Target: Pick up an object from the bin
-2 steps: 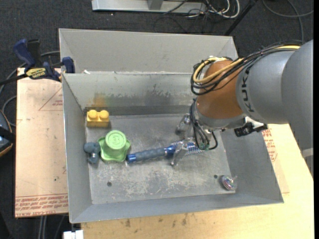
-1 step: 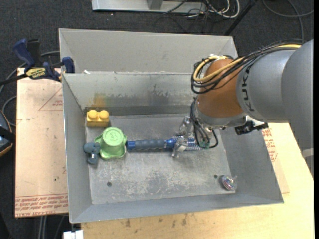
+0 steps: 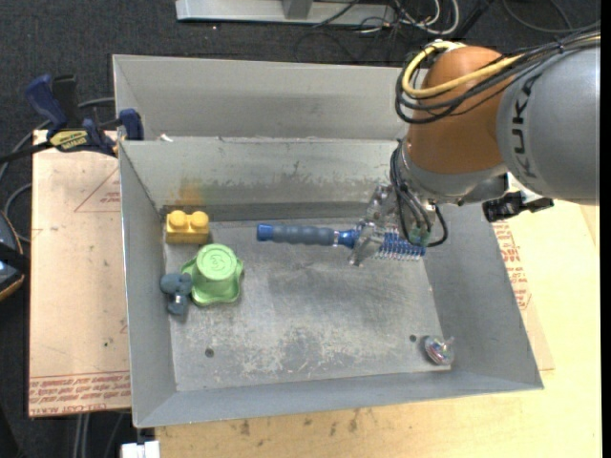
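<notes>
Currently the hand (image 3: pixel 387 229) sits low in the bin (image 3: pixel 315 327), over the far right part of the floor and close to the back wall. The arm (image 3: pixel 563 127) reaches in from the right. The orange cover (image 3: pixel 456 113) on the wrist, with its looped cables, hides much of the hand from above.

Hand state: cannot tell whether it is open or closed. Its lower end merges with metal parts and bristles, and neither a gap nor a clamp can be made out. It is at the head end of a brush (image 3: pixel 296 234). Whether it touches the brush or hangs just above it is not clear.

Brush: blue handle, lying flat along the foot of the back wall. The handle points left. The bristle head is at the right, under and just to the right of the hand.

Other contents of the bin, all well apart from the hand:
- yellow block (image 3: pixel 186 225), studded, in the far left corner by the back wall
- green cup (image 3: pixel 216 275), just in front of the block, on the left side of the floor
- grey-blue piece (image 3: pixel 175 292), touching the cup's lower left side
- small shiny thing (image 3: pixel 437 350), by itself in the near right corner
</notes>
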Controlling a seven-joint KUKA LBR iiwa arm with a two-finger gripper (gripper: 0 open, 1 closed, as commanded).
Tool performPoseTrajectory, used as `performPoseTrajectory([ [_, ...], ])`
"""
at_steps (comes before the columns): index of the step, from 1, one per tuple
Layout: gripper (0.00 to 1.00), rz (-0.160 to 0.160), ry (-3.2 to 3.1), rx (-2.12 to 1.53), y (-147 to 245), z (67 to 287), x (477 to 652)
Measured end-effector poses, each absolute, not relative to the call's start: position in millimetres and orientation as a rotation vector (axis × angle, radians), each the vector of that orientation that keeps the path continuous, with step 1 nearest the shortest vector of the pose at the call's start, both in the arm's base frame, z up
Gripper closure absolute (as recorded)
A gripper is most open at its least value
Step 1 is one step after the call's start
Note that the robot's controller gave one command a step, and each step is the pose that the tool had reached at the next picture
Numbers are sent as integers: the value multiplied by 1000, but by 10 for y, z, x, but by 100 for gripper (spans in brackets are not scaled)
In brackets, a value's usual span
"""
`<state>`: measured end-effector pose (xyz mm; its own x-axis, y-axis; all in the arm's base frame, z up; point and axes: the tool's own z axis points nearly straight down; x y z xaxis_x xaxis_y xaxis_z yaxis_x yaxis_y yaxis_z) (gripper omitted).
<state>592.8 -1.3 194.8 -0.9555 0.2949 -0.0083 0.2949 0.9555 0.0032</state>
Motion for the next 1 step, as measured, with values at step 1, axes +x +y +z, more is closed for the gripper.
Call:
performPoseTrajectory([
  [1, 100, 1, 3118, 331, 69, 2550, 5851],
])
